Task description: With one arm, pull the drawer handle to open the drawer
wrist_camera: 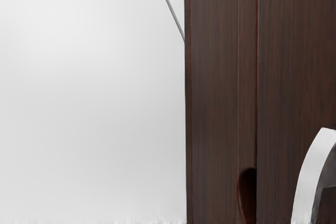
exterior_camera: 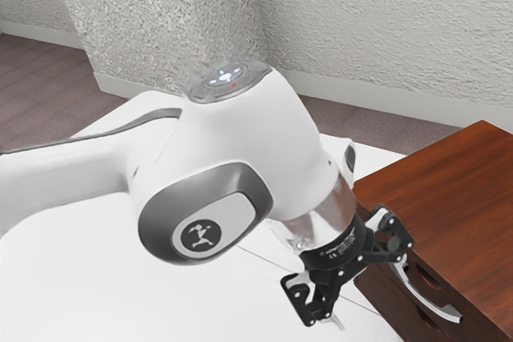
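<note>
Textured white walls and brown floor are seen behind the dark-wood cabinet (exterior_camera: 449, 190), which is set on a white table (exterior_camera: 88, 286). The white arm (exterior_camera: 240, 166) is stretched toward the cabinet's front. The drawer (exterior_camera: 425, 276) is set in the cabinet's front face, w/ a silver handle (exterior_camera: 433, 300) mounted on it. The black gripper (exterior_camera: 357, 276) is held just in front of the cabinet, fingers spread wide apart, nothing clamped btwn them. One finger is seen just beside the handle's upper end; contact can't be told.
</note>
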